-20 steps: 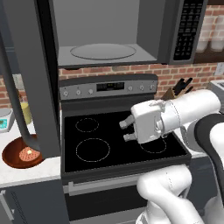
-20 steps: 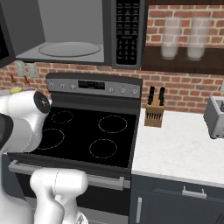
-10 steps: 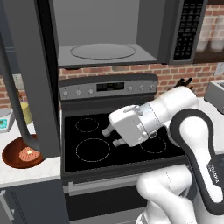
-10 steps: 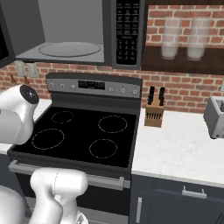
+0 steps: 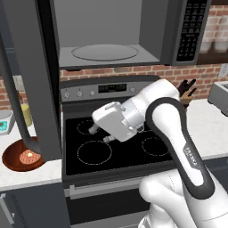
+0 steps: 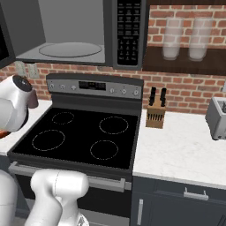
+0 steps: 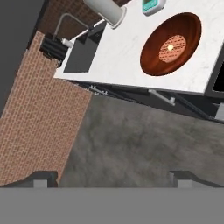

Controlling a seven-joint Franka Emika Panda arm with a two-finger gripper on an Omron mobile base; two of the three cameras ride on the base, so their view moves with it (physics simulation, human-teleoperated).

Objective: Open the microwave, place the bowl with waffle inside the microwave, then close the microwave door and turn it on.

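- Left base view: we see the microwave (image 5: 111, 35) above the stove (image 5: 116, 142), its door (image 5: 33, 75) swung wide to the left, and the glass turntable (image 5: 104, 52) bare inside. The bowl (image 5: 15, 159) sits on the white counter (image 5: 26, 173) left of the stove, partly behind the door's lower edge, with the waffle (image 5: 27, 156) in it. Our gripper (image 5: 99, 134) hangs over the stove's left burners, pointing left towards the bowl and well apart from it; its two fingers stand spread and hold nothing.
- Right base view: we see the microwave (image 6: 75, 31) open, the turntable (image 6: 70, 49) bare, and the button panel (image 6: 128, 28) to its right. A knife block (image 6: 156, 115) stands on the counter (image 6: 181, 150) right of the stove (image 6: 79, 139).
- Hand view: we see the bowl (image 7: 153, 57) on the counter (image 7: 118, 52) at upper right, the waffle (image 7: 171, 48) lying in its middle with a yellow dab. Our two fingertips (image 7: 41, 178) stand far apart at the bottom, with floor between them.
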